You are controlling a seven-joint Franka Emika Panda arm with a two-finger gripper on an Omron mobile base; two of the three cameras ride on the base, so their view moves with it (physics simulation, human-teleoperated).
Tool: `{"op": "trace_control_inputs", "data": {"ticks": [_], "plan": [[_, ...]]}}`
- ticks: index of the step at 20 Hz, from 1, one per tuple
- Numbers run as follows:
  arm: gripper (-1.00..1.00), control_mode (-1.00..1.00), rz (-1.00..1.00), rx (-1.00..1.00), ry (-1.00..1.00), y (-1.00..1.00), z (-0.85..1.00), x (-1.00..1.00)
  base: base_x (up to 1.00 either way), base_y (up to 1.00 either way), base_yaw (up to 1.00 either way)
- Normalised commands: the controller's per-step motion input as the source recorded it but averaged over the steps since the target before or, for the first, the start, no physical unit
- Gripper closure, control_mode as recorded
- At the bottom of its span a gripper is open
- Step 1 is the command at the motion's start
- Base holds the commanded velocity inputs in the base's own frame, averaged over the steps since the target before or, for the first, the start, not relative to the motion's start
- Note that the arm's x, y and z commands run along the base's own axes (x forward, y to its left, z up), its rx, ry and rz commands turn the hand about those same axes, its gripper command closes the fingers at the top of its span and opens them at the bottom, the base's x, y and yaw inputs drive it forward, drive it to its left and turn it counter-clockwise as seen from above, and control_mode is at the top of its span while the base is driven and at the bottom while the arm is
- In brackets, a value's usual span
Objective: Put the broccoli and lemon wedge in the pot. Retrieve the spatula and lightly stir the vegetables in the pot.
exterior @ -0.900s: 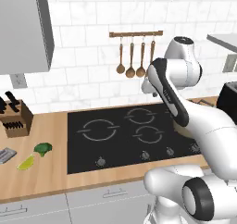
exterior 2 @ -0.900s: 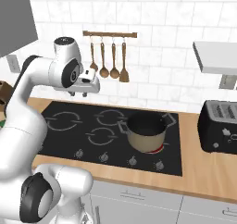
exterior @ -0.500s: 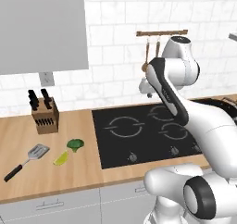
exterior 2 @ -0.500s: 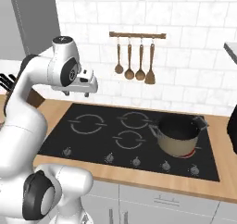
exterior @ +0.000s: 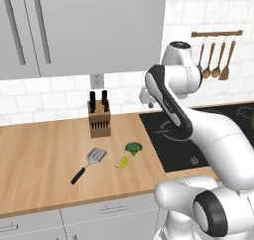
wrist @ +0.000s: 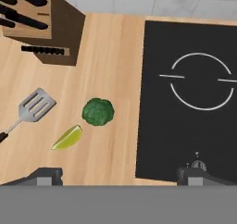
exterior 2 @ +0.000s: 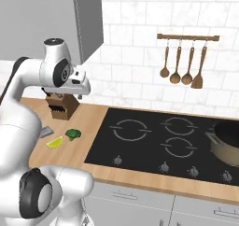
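The dark green broccoli [wrist: 98,111] sits crown-up on the wooden bench [wrist: 111,56], with the yellow-green lemon wedge [wrist: 67,138] just beside it. The spatula [wrist: 30,108] lies flat nearby, slotted silver head towards them. The beige pot [exterior 2: 226,144] stands on the hob, well apart.

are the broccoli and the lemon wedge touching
Apart. The hand view shows a strip of bare counter between the broccoli and the lemon wedge.
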Motion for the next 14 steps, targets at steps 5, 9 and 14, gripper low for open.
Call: {"op": "trace_control_inputs", "data": {"ticks": [5,9,14], "plan": [[-1.0,-1.0,0.03,-0.01,0.08,0.17,-0.07,-0.01,0.0,0.0,0.0],[-1.0,-1.0,0.01,0.0,0.12,0.08,-0.37,0.0,0.0,0.0,0.0],[-1.0,-1.0,-0.01,0.0,0.16,0.54,-0.87,0.02,0.0,0.0,0.0]]}}
